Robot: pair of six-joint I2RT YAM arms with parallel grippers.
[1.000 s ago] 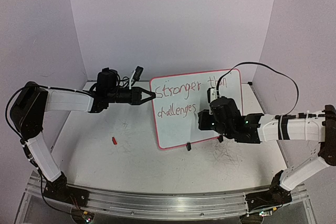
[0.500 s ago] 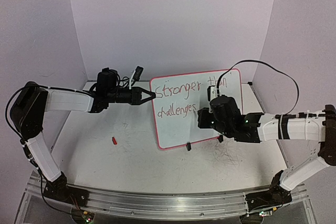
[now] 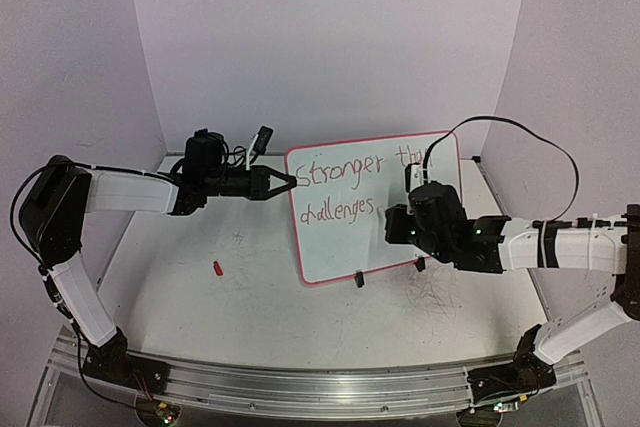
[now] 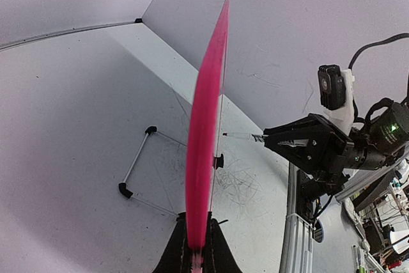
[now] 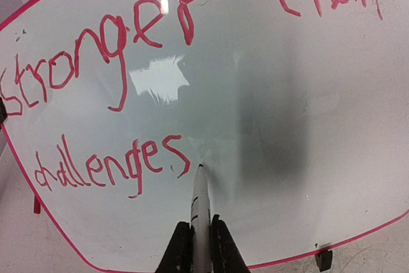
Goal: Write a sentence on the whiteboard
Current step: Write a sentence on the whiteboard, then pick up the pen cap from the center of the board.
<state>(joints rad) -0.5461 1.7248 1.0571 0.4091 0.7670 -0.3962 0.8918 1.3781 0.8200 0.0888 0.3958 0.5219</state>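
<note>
1. Whiteboard (image 3: 375,212) stood propped up on the table (image 3: 250,297), roughly mid-table and toward the back wall, between the two arms. From the left wrist view you only got it edge-on, as a thin pink rim running straight up.
2. Left arm (image 3: 130,190) reached in from the side, and the left jaws were clamped shut on the board's left edge. Both fingers were pressed against the pink rim.
3. Right arm (image 3: 540,245) was in front of the board's right half, and the right jaws were closed tight around a marker (image 5: 200,202) that pointed at the writing surface.
4. The sentence (image 5: 96,62) was on the board in red, in two lines: "Stronger than" across the top and "challenges" below it on the left. The right arm hid the end of the top line from the overhead camera, but the right wrist view showed it all.
5. The marker tip sat just right of the last "s" in "challenges", right at the surface. Honestly I couldn't tell whether it was actually touching.
6. Two small black clip feet (image 3: 358,279) showed along the board's bottom edge.
7. A small red cap (image 3: 217,268) lay on the table well to the left of the board, under the left arm's reach.
</note>
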